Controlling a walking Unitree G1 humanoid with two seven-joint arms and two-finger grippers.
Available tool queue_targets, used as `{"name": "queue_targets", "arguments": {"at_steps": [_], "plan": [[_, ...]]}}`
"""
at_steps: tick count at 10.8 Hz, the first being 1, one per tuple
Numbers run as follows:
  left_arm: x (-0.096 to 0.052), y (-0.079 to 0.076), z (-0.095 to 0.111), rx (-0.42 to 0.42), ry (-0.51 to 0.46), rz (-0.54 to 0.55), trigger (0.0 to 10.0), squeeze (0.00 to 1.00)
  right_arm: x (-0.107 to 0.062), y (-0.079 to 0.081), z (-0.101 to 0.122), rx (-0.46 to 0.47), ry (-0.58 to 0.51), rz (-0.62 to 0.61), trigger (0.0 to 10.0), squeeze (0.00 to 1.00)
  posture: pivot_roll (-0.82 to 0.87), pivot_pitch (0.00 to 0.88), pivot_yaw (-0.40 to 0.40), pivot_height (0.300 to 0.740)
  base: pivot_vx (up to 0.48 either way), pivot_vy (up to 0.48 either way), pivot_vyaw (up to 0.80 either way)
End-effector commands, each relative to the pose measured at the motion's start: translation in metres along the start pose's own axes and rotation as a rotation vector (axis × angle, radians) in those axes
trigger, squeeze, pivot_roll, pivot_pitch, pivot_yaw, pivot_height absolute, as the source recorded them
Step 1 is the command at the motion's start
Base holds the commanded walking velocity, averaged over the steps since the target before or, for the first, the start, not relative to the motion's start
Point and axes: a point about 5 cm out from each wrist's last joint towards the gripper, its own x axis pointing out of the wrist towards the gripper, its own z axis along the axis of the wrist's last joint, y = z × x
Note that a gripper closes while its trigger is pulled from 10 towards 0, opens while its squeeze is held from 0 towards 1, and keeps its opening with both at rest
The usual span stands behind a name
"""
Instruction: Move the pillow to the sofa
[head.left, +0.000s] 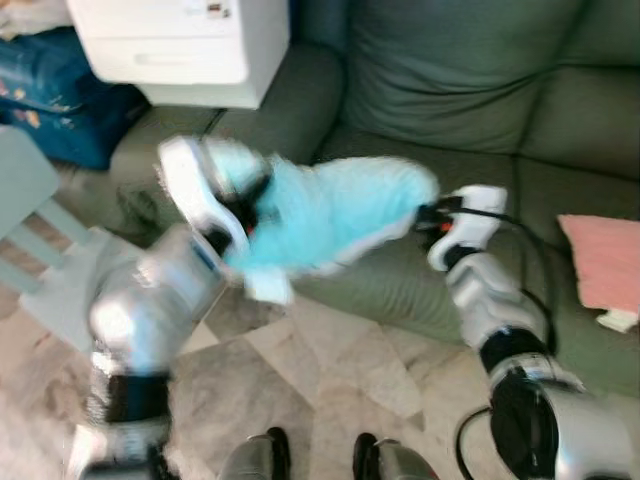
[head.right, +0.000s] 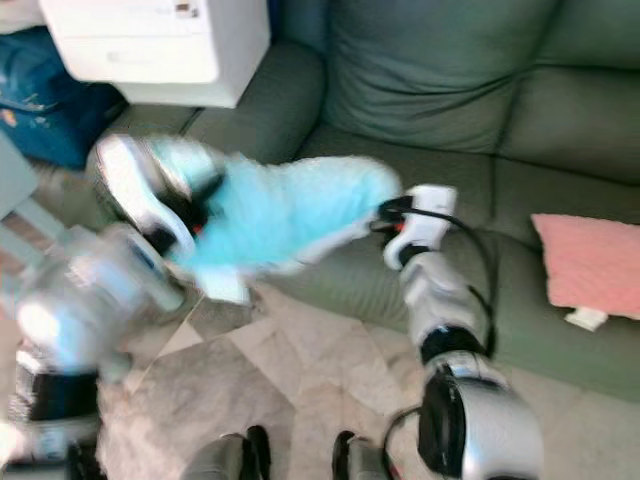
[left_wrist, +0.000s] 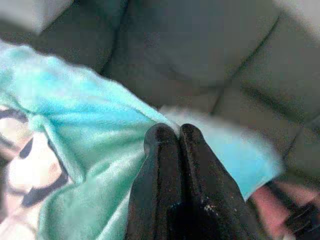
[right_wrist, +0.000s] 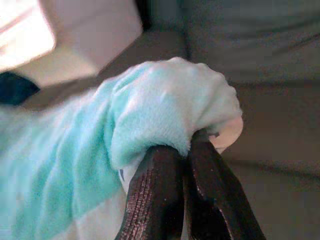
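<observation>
A fluffy turquoise pillow (head.left: 330, 215) hangs in the air between my two arms, just in front of the grey-green sofa (head.left: 450, 90). My left gripper (head.left: 240, 215) is shut on the pillow's left end. In the left wrist view its black fingers (left_wrist: 172, 165) pinch a fold of the turquoise pillow (left_wrist: 85, 130). My right gripper (head.left: 425, 215) is shut on the pillow's right end. In the right wrist view the fingers (right_wrist: 190, 175) clamp a bunched corner of the pillow (right_wrist: 160, 110). The picture is blurred by motion.
A pink cushion (head.left: 605, 262) lies on the sofa seat at the right. A white cabinet (head.left: 180, 45) stands beside the sofa arm at the back left, with a dark blue bag (head.left: 50, 95) next to it. Marble floor tiles (head.left: 330, 380) lie before my feet.
</observation>
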Motion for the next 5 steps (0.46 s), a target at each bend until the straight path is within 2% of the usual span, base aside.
{"name": "queue_targets", "arguments": {"at_steps": [1, 2, 3, 5], "plan": [[0.000, 0.003, -0.022, 0.016, 0.064, 0.005, 10.0, 0.00, -0.003, 0.001, 0.004, 0.002, -0.028, 0.017, 0.0, 0.00, -0.07, 0.164, 0.001, 0.740, 0.000, 0.000, 0.00], [0.000, 0.005, -0.030, 0.005, 0.083, 0.005, 10.0, 0.00, -0.005, 0.001, 0.006, -0.007, -0.039, 0.016, 0.0, 0.00, -0.07, 0.164, 0.001, 0.740, 0.000, 0.000, 0.00], [0.004, 0.011, -0.070, 0.000, 0.197, 0.026, 10.0, 0.00, -0.015, 0.006, 0.014, -0.029, -0.085, 0.015, 0.0, 0.00, -0.16, 0.145, 0.007, 0.740, 0.000, 0.000, 0.00], [0.010, 0.011, -0.091, 0.008, 0.243, 0.013, 10.0, 0.00, -0.032, 0.016, 0.014, -0.027, -0.096, 0.024, 0.0, 0.00, -0.20, 0.137, 0.015, 0.740, 0.000, 0.000, 0.00]]}}
